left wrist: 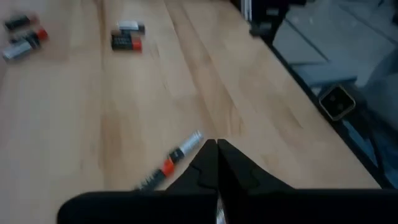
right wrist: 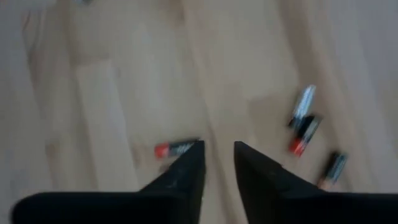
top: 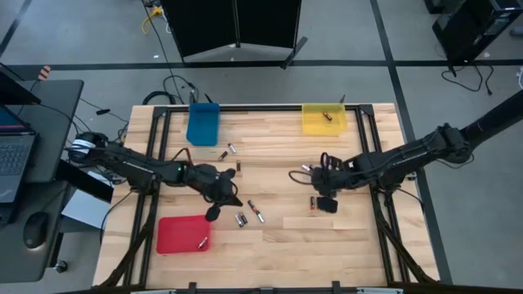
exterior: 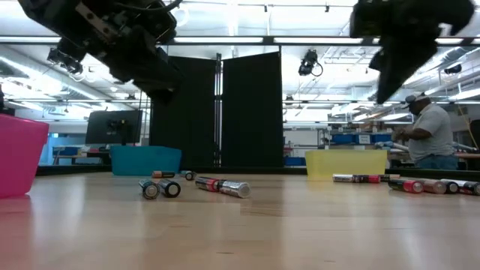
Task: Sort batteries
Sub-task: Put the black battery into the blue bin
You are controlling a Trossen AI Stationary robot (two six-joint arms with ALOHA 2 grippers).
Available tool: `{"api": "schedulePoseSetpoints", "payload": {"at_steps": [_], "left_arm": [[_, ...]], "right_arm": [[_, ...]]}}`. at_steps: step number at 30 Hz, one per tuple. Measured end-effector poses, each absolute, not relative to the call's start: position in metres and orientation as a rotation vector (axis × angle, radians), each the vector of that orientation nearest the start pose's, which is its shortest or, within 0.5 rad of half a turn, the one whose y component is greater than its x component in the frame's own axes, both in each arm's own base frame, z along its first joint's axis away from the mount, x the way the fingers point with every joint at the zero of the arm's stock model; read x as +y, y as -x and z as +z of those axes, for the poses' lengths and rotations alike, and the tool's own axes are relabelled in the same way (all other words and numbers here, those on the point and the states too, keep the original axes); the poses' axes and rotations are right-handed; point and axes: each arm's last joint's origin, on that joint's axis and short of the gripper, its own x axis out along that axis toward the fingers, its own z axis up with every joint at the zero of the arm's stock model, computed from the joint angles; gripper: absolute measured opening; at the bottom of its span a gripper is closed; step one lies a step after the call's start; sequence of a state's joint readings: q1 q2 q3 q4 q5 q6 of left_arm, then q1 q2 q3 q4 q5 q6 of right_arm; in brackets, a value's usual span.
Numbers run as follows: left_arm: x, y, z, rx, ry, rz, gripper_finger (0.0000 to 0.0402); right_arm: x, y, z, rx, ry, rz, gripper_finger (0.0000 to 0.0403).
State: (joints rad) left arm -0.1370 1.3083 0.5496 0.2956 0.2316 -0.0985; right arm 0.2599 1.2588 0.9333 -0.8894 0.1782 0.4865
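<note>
Loose batteries lie scattered over the middle of the wooden table (top: 278,245), with a blue tray (top: 203,125) and a yellow tray (top: 324,118) along the far edge and a red tray (top: 182,234) near the front left corner.

The left gripper (left wrist: 217,147) hangs over the table's centre-left with its fingers pressed together and nothing visible between them. A red-banded battery (left wrist: 177,154) lies just beside its tips, its long axis slanting away from them. The pair of batteries (top: 248,214) near the front of the table is closest to this arm.

The right gripper (right wrist: 218,154) hovers right of centre with a narrow gap between its fingers and holds nothing. A red-ended battery (right wrist: 176,149) lies on the wood just beside one fingertip, crosswise to the gap; judging by this, the gripper would need to shift sideways before it could straddle the cell.

The right wrist view is blurred, so battery sizes there are hard to read. In the high view the right gripper hides whatever lies under it.
</note>
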Motion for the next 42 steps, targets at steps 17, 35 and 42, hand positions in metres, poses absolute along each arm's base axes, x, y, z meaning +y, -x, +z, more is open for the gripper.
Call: {"api": "schedulePoseSetpoints", "payload": {"at_steps": [17,35,42], "left_arm": [[-0.038,-0.250,0.185,0.460,0.103,-0.339,0.0005],[-0.038,-0.250,0.186,0.459,0.103,-0.341,0.0006],[-0.038,-0.250,0.186,0.459,0.103,-0.342,0.0006]], "right_arm": [[0.088,-0.231,0.177,1.487,-0.090,-0.202,0.0316],[0.090,-0.236,0.169,1.521,-0.122,-0.189,0.0332],[0.090,-0.236,0.170,1.513,-0.051,-0.151,0.0328]]}}
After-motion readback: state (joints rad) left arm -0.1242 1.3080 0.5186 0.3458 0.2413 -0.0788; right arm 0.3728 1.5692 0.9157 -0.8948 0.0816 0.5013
